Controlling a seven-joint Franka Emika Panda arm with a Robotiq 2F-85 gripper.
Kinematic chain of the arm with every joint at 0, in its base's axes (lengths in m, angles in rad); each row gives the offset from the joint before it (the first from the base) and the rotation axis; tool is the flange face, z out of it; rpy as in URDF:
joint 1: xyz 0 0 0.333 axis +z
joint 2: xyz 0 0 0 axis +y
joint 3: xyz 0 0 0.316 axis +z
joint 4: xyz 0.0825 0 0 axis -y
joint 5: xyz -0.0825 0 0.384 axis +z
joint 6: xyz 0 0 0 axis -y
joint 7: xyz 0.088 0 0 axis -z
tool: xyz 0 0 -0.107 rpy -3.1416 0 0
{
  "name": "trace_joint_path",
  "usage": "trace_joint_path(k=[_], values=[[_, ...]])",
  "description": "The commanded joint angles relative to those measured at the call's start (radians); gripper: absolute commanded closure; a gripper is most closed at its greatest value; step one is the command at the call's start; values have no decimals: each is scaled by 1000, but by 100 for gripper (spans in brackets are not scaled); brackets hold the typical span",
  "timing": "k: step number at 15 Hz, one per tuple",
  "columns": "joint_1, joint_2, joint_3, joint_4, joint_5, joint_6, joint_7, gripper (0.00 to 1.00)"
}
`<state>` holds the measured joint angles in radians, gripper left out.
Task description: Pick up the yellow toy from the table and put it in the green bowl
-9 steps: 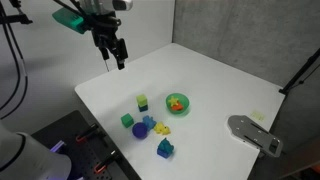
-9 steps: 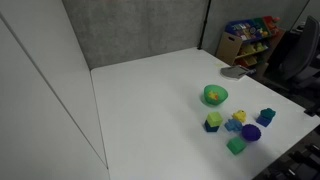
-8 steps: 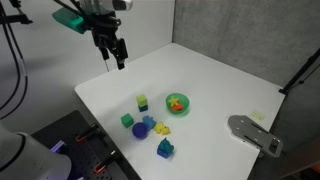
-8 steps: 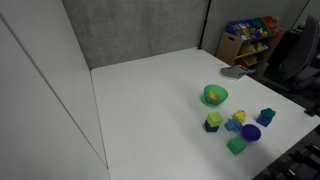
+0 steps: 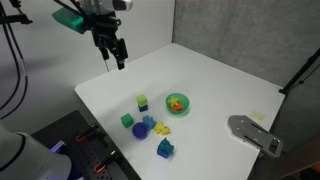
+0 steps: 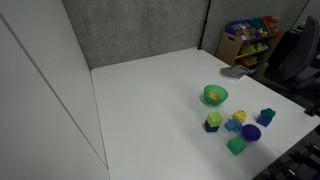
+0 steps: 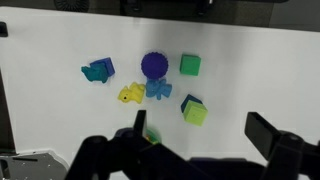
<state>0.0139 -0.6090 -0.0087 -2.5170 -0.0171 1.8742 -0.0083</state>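
Note:
The yellow toy (image 7: 130, 94) lies on the white table among the other toys; it also shows in both exterior views (image 5: 162, 128) (image 6: 239, 117). The green bowl (image 5: 177, 102) (image 6: 214, 95) stands just beyond the cluster with an orange piece inside. In the wrist view only a sliver of the bowl (image 7: 151, 134) shows behind a finger. My gripper (image 5: 117, 55) is open and empty, high above the toys. In the wrist view the gripper (image 7: 205, 135) shows with its jaws wide apart.
Around the yellow toy are a purple ball (image 5: 141, 129), a green cube (image 5: 127, 120), a green-topped blue block (image 5: 143, 102), a small blue piece (image 7: 158, 90) and a blue-teal piece (image 5: 165, 148). A grey device (image 5: 255, 133) lies at the table's edge.

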Motion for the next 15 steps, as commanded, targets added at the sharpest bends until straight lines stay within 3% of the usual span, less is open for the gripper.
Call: trace_joint_path(k=[1, 6, 15], values=[[-7, 27, 8, 10, 1, 22, 13, 0], [-10, 131, 7, 34, -3, 99, 13, 0], [-46, 450, -16, 138, 9, 279, 56, 0]])
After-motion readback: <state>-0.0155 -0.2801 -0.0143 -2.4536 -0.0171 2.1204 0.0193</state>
